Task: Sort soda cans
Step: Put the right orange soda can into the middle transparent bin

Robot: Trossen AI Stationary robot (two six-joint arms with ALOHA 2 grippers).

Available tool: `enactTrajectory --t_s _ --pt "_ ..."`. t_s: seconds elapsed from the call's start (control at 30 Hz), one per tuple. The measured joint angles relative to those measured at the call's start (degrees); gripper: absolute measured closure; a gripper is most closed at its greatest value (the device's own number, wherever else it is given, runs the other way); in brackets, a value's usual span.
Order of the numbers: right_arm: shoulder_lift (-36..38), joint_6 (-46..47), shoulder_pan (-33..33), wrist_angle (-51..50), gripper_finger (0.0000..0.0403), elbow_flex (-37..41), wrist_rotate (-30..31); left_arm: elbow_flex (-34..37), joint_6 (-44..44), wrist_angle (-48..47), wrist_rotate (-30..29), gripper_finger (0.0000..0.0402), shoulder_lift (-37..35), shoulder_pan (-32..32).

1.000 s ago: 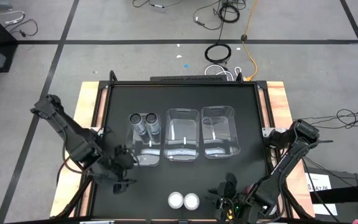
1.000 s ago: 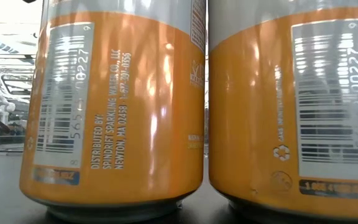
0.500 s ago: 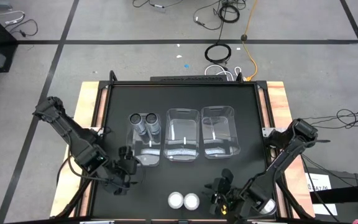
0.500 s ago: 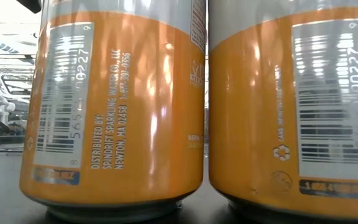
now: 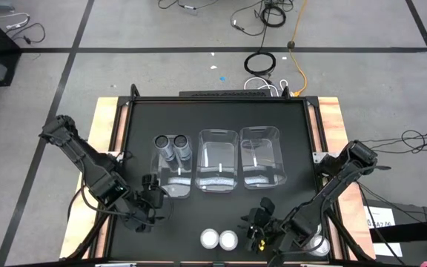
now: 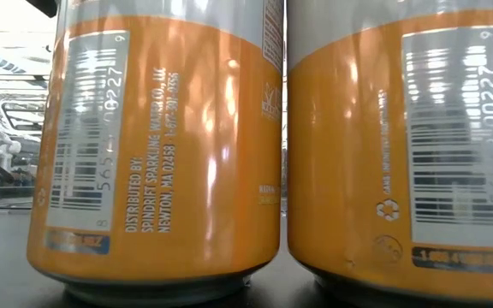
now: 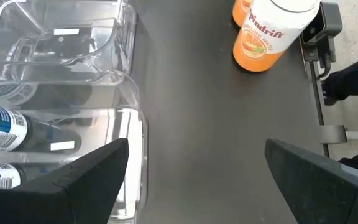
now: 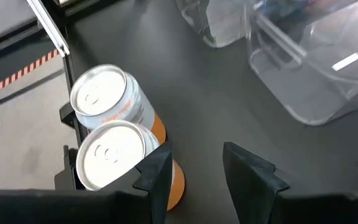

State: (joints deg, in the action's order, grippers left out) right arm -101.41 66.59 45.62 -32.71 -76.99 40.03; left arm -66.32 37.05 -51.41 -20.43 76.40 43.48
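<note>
Two silver-topped orange cans (image 5: 219, 239) stand side by side at the table's near edge and fill the low view (image 6: 152, 154). Two white and blue cans (image 5: 171, 144) are in the far end of the left clear bin (image 5: 173, 182). No red-pink can can be made out. My left gripper (image 5: 154, 200) is open beside that bin's near end, seen in its wrist view (image 7: 197, 162). My right gripper (image 5: 254, 226) hovers open just right of the orange cans (image 8: 114, 152), one finger (image 8: 157, 165) close beside the nearer can.
Three clear bins stand in a row mid-table; the middle bin (image 5: 217, 159) and the right bin (image 5: 262, 156) hold no cans. A pale round thing (image 5: 318, 245) shows under my right arm by the table's right edge. Bare dark tabletop (image 5: 199, 215) lies between the bins and the orange cans.
My right gripper has moved toward the table's left, closing in on the orange cans. My left gripper has turned a little, beside the left bin's near end. The cans have stayed put.
</note>
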Motion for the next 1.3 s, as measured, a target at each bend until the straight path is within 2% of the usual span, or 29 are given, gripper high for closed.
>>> enactTrajectory --t_s 0.1,0.27,0.57,0.7,1.3 --pt "0.0 -0.2 -0.7 0.0 0.0256 0.0 -2.5 0.0 0.0 0.0 0.0 0.0015 0.0 0.0" --pt "0.0 -2.5 -1.3 0.0 0.0224 0.0 -2.3 0.0 0.0 0.0 0.0 0.0015 0.0 0.0" --pt "0.0 -5.6 -2.2 -0.1 0.0123 0.0 -1.0 0.0 0.1 0.0 0.0 0.0015 0.0 0.0" --pt "0.0 -8.8 -2.2 0.0 0.0091 0.0 -1.1 0.0 0.1 0.0 0.0 0.0015 0.0 0.0" --pt "0.0 -1.7 -3.1 2.7 0.0061 0.0 -1.0 0.0 0.1 1.8 0.0 0.0015 0.0 0.0"
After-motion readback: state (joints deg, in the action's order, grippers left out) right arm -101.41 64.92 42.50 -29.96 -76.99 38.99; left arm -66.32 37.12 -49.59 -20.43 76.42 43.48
